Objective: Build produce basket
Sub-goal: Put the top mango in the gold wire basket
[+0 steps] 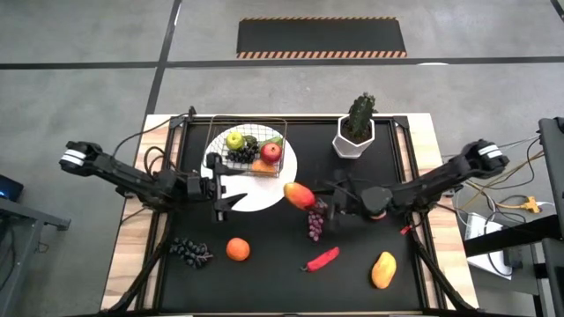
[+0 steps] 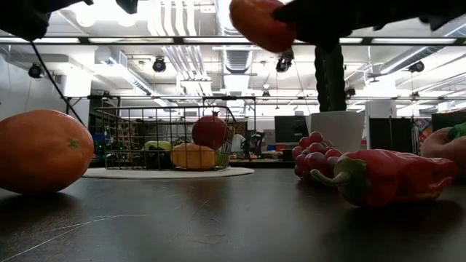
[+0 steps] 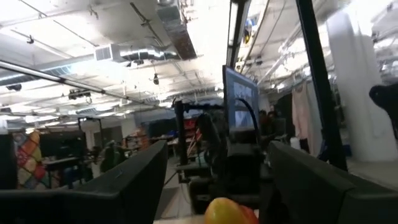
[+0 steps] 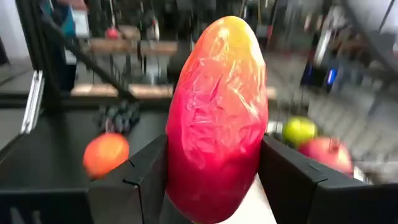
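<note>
The wire mesh basket (image 1: 247,145) stands on a round white plate (image 1: 264,192) and holds a green apple (image 1: 234,139), a red apple (image 1: 271,151), dark grapes and an orange-yellow fruit. My right gripper (image 1: 319,204) is shut on a red-and-yellow mango (image 1: 299,195) just right of the plate. My left gripper (image 1: 229,199) hangs open over the plate's near part, touching nothing. Pink-purple grapes (image 1: 315,224), an orange (image 1: 237,250), a dark grape bunch (image 1: 189,251), a red chili (image 1: 322,260) and a yellow mango (image 1: 383,269) lie on the black mat. My right gripper pinches the red-and-yellow mango between its two fingers (image 4: 144,177), on the sides of its red half (image 4: 214,155). The fingers come roughly level from the table's right. The fruit is lifted clear of the table (image 2: 261,22), its yellow end (image 4: 233,34) free beyond the fingers.
A white pot with a green cactus-like plant (image 1: 355,132) stands at the far right of the mat. The pink-purple grapes lie directly below and near my right gripper. Cables run along both table sides. The mat's near middle between orange and chili is bare.
</note>
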Action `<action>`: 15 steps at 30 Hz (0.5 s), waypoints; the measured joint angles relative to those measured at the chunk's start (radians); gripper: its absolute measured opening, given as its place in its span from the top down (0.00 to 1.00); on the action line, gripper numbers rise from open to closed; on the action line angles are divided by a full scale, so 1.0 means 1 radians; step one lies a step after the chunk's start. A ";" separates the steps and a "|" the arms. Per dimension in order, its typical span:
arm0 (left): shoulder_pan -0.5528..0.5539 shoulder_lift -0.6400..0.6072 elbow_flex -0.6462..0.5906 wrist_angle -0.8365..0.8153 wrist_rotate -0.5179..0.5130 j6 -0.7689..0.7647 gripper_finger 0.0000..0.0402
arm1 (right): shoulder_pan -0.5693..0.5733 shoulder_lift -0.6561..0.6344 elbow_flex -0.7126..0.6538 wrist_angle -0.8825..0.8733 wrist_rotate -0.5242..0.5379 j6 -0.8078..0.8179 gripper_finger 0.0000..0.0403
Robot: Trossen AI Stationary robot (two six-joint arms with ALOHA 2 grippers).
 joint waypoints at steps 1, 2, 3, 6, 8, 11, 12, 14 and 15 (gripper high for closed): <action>0.000 0.017 0.004 0.019 0.003 -0.004 0.35 | 0.000 0.031 -0.015 0.095 0.000 -0.040 0.50; 0.000 0.033 0.005 0.036 0.004 -0.007 0.35 | 0.000 0.063 -0.027 0.196 -0.003 -0.081 0.50; 0.000 0.049 0.006 0.049 0.007 -0.011 0.35 | 0.000 0.096 -0.041 0.291 -0.016 -0.116 0.50; 0.000 0.095 0.022 0.077 0.016 -0.026 0.35 | 0.000 0.207 -0.068 0.554 -0.051 -0.194 0.50; 0.000 0.126 0.042 0.084 0.017 -0.028 0.35 | 0.000 0.283 -0.079 0.709 -0.052 -0.229 0.50; -0.001 0.172 0.068 0.084 0.018 -0.029 0.35 | 0.000 0.400 -0.077 0.893 -0.052 -0.277 0.50; -0.001 0.186 0.075 0.085 0.018 -0.031 0.35 | 0.000 0.432 -0.069 0.904 -0.053 -0.286 0.50; -0.001 0.216 0.090 0.097 0.018 -0.057 0.35 | -0.002 0.472 -0.038 0.894 -0.053 -0.300 0.50; -0.001 0.229 0.100 0.102 0.018 -0.072 0.35 | -0.002 0.493 -0.025 0.900 -0.052 -0.301 0.50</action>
